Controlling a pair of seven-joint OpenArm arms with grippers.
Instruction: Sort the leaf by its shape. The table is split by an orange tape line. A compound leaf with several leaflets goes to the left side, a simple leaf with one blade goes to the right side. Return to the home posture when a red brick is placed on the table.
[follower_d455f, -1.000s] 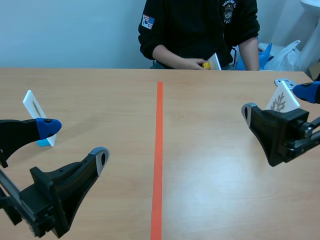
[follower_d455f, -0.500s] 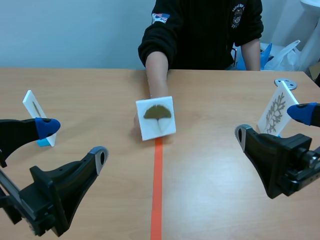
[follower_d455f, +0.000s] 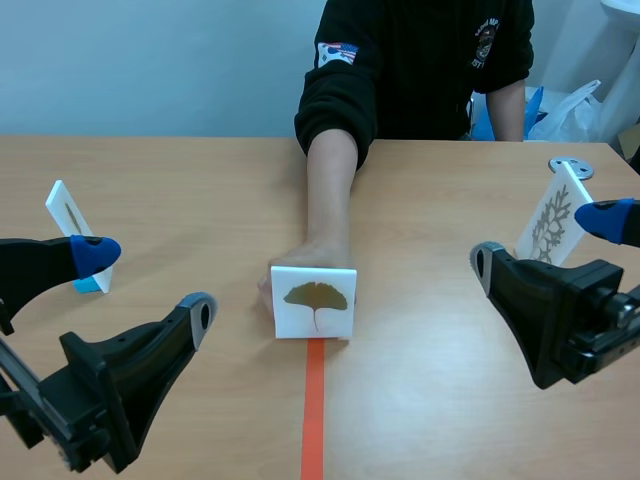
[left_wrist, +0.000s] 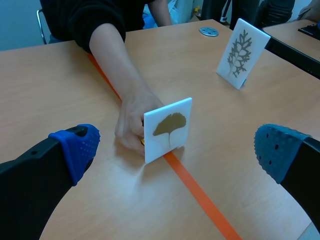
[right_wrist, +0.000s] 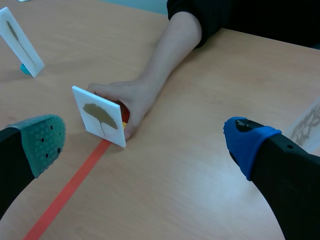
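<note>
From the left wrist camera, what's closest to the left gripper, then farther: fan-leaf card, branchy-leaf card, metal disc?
1. Fan-leaf card: standing on the orange tape line, in a person's hand.
2. Branchy-leaf card: farther off, on the right side of that line.
3. Metal disc: farthest, beyond that card.

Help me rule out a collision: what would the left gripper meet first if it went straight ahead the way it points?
Probably the ginkgo leaf card standing on the tape line, with the person's hand holding it from behind; depth is unclear.
</note>
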